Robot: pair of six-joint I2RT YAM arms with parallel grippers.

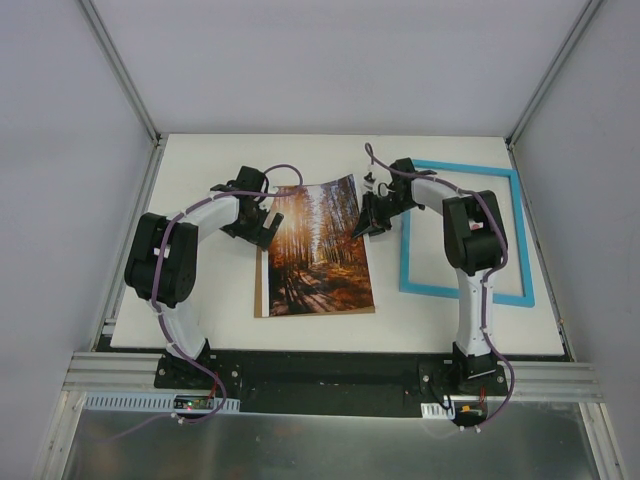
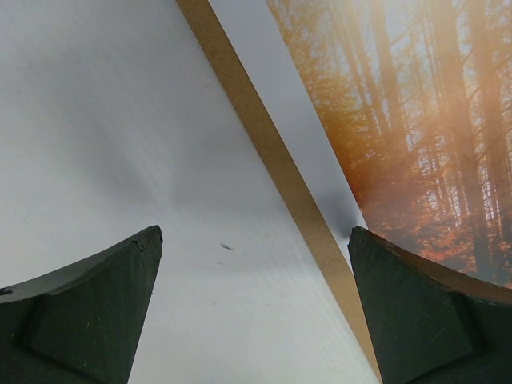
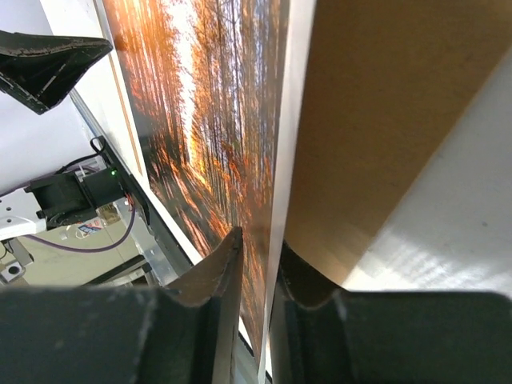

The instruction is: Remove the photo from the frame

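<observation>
The photo [image 1: 315, 250], an orange and brown forest print, lies at mid-table over a plain brown backing board [image 1: 260, 285]. Its far right corner curls upward. My right gripper [image 1: 362, 228] is shut on the photo's right edge; in the right wrist view its fingers [image 3: 228, 264] pinch the print [image 3: 208, 104] above the board [image 3: 376, 120]. My left gripper [image 1: 262, 228] is open at the photo's far left corner, its jaws straddling the board's edge [image 2: 272, 152] beside the print [image 2: 416, 120]. The turquoise frame [image 1: 465, 293] lies flat on the table at the right with nothing inside it.
The white table [image 1: 200, 300] is walled by grey panels on three sides. A black rail [image 1: 320, 375] with both arm bases runs along the near edge. The right arm's elbow [image 1: 475, 235] hangs over the frame.
</observation>
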